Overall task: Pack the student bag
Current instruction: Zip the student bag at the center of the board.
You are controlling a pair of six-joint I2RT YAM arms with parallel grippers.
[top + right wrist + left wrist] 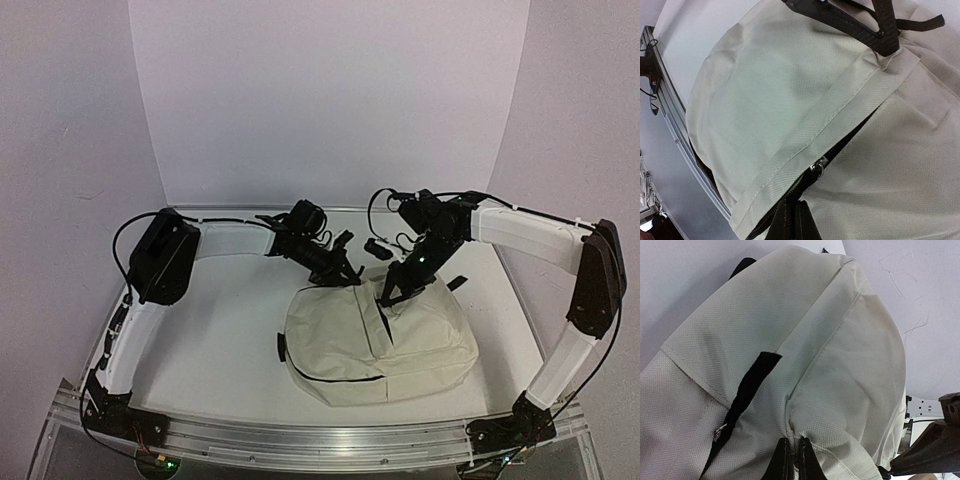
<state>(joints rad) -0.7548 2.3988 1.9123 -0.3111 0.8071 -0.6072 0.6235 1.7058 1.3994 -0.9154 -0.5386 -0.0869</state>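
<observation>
a: where is the bag [375, 345]?
b: it lies flat on the bench [220, 340], right of the middle, between the two arms. both hands are at its far edge.
a: and the hands themselves?
b: the left hand [792, 452] is pinched shut on a pucker of the bag's cloth. the right hand [792, 215] is closed tight too, nipping the flap's edge by the zip [840, 147].
a: is the zip open?
b: partly. a dark gap shows along it, and the pull [817, 165] sits in that gap, close to the right hand. how far round the opening runs can't be told.
a: so how far along is the packing?
b: early, by the look of it. each hand has cloth on one side of the mouth, which reads as getting it open. nothing is seen going in, and whether anything is inside can't be told. left to do, most likely: widen the mouth, load the bag, zip it up.
</observation>
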